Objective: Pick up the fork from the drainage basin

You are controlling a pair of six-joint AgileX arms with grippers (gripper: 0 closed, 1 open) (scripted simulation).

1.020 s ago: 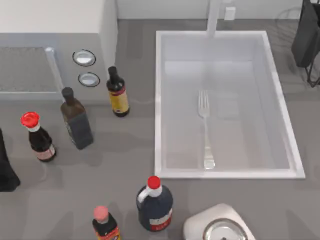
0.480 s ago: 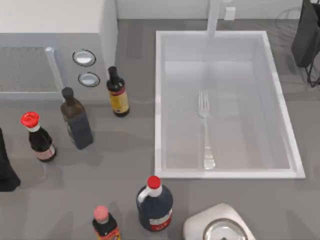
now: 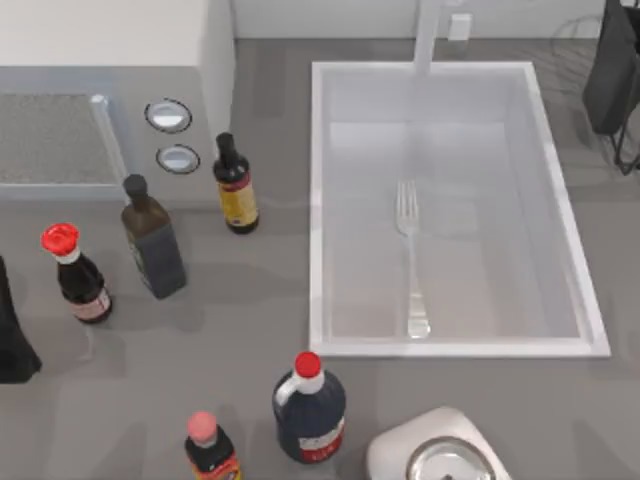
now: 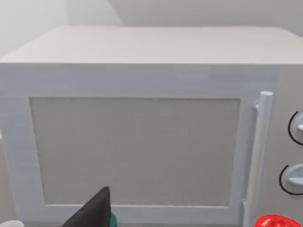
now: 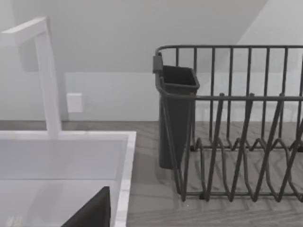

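1. Nothing has moved since the earlier top views: the fork (image 3: 410, 258) lies flat on the floor of the drainage basin (image 3: 320, 200), tines toward the faucet (image 3: 428, 35). Risk, I judge: fingers may skid off so thin a handle.
2. Left wrist view: my left gripper (image 4: 92, 213) faces the microwave (image 4: 142, 142); I cannot tell its grip.
3. Right wrist view: my right gripper (image 5: 92, 212) hangs near the basin's rim beside the dish rack (image 5: 227, 123), state unclear.
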